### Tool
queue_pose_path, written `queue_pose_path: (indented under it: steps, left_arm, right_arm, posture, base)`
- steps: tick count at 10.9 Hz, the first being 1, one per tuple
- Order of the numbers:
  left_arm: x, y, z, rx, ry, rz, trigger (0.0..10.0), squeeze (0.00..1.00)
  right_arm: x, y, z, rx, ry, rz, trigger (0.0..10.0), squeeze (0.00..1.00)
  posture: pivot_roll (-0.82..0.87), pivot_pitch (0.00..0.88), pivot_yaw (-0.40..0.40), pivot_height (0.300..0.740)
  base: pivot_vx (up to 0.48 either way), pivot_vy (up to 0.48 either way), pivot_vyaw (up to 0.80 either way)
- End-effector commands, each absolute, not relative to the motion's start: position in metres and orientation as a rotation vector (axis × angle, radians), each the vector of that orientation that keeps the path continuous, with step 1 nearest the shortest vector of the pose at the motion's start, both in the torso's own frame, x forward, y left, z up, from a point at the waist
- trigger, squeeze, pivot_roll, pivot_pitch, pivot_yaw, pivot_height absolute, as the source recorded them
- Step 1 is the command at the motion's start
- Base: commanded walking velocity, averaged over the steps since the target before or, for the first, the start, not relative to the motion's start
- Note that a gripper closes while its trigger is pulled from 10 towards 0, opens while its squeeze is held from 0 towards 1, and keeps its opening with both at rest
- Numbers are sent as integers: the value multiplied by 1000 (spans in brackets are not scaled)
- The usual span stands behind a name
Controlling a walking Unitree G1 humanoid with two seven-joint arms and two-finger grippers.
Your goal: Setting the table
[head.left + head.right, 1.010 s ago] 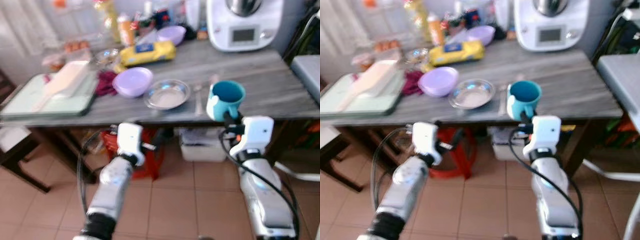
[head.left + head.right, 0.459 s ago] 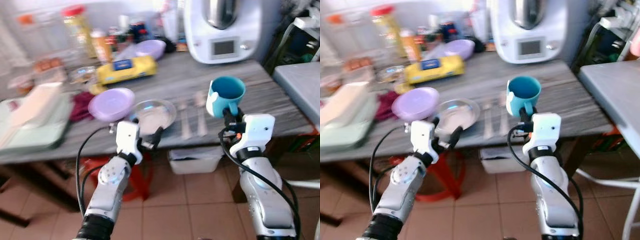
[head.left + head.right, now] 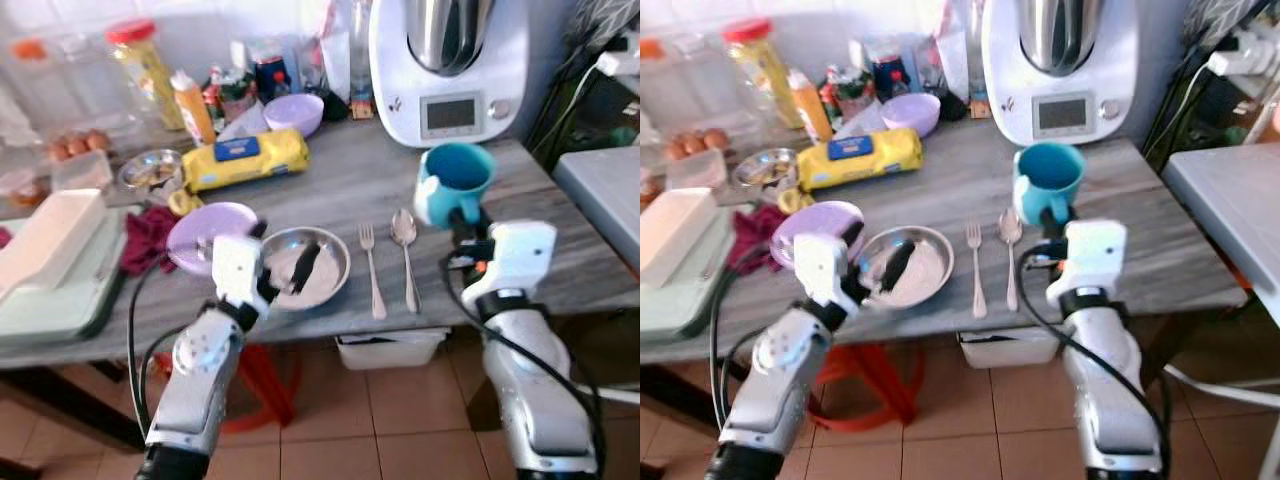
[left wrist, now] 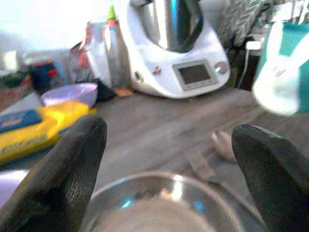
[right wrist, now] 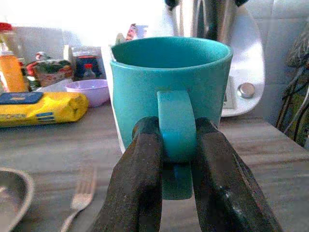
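The right gripper [image 5: 176,159] pinches only the teal mug's [image 3: 455,182] handle above the table [image 3: 560,250] by the spoon [image 3: 406,250], so it could swing loose; the left gripper [image 3: 283,258], fingers spread, might nudge the steel plate [image 3: 320,262].

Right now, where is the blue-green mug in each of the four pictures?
Left eye view: the teal ceramic mug is right of centre, held up by the right gripper, beside the spoon.
Right eye view: the mug is near the middle, right of the spoon.
Left wrist view: the mug is at the right edge, blurred.
Right wrist view: the mug is central, its handle pinched between the black fingers.
Shared landmark: the white kitchen machine behind it.
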State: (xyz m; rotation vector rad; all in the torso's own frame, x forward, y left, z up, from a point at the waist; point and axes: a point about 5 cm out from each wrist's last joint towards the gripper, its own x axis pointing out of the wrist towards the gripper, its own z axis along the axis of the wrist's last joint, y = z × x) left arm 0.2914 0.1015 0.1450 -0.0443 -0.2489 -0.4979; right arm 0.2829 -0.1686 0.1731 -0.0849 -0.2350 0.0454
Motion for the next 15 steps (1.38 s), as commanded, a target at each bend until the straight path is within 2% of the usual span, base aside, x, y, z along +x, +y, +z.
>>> queue_pose_path:
  steps: [1,6,8,11,15]
  left_arm:
    - [288,104,143,-34,-233,-510,10000,0]
    - [273,127,117,43,-122,-522,10000,0]
    - [265,134,102,32,-60,-529,10000,0]
    - [244,144,95,29,-20,-513,10000,0]
    - [235,154,99,37,-22,-463,10000,0]
  right_arm:
    - [282,-169,179,-85,-255,32,10000,0]
    - [284,-179,179,-135,-235,47,10000,0]
    - [293,-184,176,-178,-201,97,10000,0]
    - [314,-178,183,-221,-210,198,10000,0]
    - [340,-167,201,-229,-265,283,10000,0]
  posture:
    - [-177,64,111,740]
    - [-166,87,113,740]
    - [-151,108,105,740]
    - [-81,152,84,740]
    - [-11,151,65,740]
  base:
    - [0,0,0]
    - [0,0,0]
    - [0,0,0]
    - [0,0,0]
    - [0,0,0]
